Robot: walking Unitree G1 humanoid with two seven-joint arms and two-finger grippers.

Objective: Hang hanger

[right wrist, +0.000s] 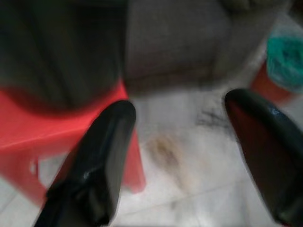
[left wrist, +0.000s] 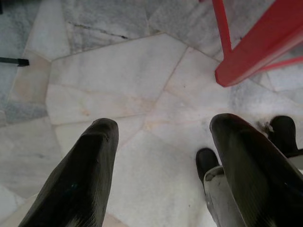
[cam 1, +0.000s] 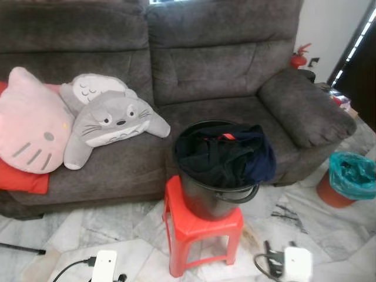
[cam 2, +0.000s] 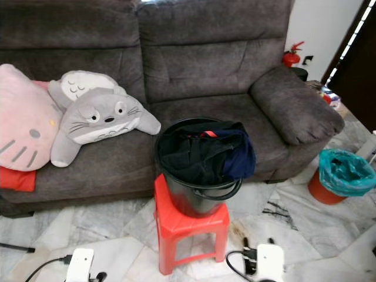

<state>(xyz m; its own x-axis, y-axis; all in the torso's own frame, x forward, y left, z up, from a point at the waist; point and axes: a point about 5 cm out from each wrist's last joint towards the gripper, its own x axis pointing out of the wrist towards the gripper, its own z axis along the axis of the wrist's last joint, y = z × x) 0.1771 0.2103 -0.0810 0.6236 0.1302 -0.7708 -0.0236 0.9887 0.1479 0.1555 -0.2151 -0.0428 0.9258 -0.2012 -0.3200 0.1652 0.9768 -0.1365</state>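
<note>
A black bucket [cam 1: 208, 200] stands on a red plastic stool [cam 1: 200, 232] in front of the grey sofa [cam 1: 223, 76]. Dark navy and black clothes [cam 1: 226, 155] are heaped in it, with a small orange-red piece [cam 1: 228, 136] poking out on top. My left gripper [left wrist: 165, 125] hangs low over the marble floor to the stool's left, open and holding nothing. My right gripper [right wrist: 179, 103] hangs low to the stool's right, also open and holding nothing. Both white wrists [cam 1: 296, 263] sit at the bottom edge of the eye views.
A grey Totoro plush [cam 1: 111, 123] and a pink cat cushion [cam 1: 29, 123] lie on the sofa's left seat. An orange bin with a green bag [cam 1: 352, 176] stands on the right. A red fire extinguisher [cam 1: 298, 57] is behind the armrest. A black rod [cam 1: 23, 248] lies on the floor to the left.
</note>
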